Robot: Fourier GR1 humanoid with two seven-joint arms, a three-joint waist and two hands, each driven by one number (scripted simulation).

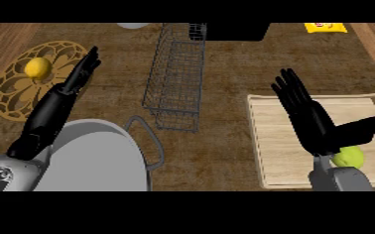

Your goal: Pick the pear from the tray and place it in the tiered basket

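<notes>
Fingers [288,86] of the black right hand [313,121] stood straight and spread, holding nothing, above the pale rectangular wooden tray [275,144] at the right of the frame. A small yellow-green pear [351,155] lay on that tray near its lower right corner, partly hidden by the wrist. At centre on the brown table [219,144] stood the grey wire tiered basket [176,74], well apart from the pear. At upper left, the left hand [79,77] was open with straight fingers, empty.
</notes>
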